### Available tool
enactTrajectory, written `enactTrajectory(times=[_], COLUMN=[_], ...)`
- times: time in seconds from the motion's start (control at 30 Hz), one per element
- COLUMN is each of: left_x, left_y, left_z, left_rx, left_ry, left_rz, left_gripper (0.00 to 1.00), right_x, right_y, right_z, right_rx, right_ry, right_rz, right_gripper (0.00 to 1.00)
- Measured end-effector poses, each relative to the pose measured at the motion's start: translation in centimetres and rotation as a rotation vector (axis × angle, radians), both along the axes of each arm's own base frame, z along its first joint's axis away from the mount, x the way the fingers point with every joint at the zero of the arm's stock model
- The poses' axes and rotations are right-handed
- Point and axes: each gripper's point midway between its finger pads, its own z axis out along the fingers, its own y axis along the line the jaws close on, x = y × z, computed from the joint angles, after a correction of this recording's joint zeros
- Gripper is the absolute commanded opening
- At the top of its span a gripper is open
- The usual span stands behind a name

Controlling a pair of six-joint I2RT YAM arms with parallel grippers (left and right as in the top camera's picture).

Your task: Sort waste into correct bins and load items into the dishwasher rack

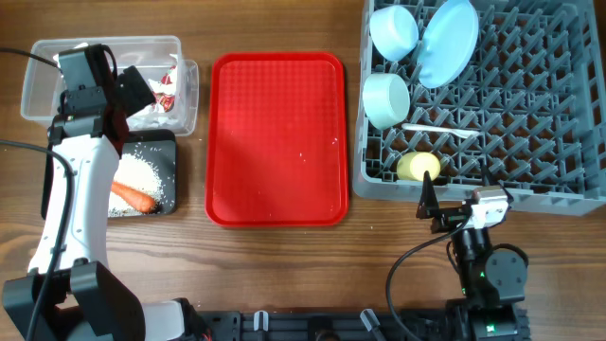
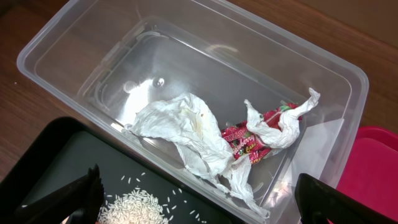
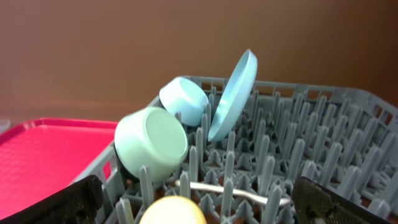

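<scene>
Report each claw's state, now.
Left claw: open, holding nothing, by the clear tub.
Right claw: open, holding nothing, by the dishwasher rack.

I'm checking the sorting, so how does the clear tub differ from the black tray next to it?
The clear tub is see-through and deeper; the black tray is opaque and shallower. The tub holds a crumpled tissue and a red-and-white wrapper; the tray holds rice and a carrot. Both are rectangular and sit next to each other, left of the red tray.
</scene>
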Motion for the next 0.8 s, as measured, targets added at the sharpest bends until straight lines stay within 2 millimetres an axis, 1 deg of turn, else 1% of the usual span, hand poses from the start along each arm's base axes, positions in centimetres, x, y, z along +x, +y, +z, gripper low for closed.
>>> enactTrajectory(times=[0.03, 0.07, 0.13, 0.8], left_x=[0.01, 0.0, 0.01, 0.0], left_y=[0.0, 0.0, 0.0, 0.0], left_z=[0.01, 0.0, 0.01, 0.0], left_rx=[0.0, 0.0, 0.0, 0.0], left_ry=[0.0, 0.0, -0.001, 0.0], left_rz=[0.0, 0.0, 0.0, 0.0], left_gripper=[1.0, 1.0, 1.0, 1.0], right_x=[-0.08, -0.13, -0.24, -0.25], right_y=[0.0, 0.06, 0.2, 0.33], right_z=[-0.61, -0.73, -0.45, -0.45], right_rx=[-0.001, 0.0, 0.001, 0.001], right_ry=[0.011, 0.007, -0.006, -0.006], right_rz=[0.0, 0.004, 0.013, 0.02], right_gripper=[1.0, 1.0, 1.0, 1.0])
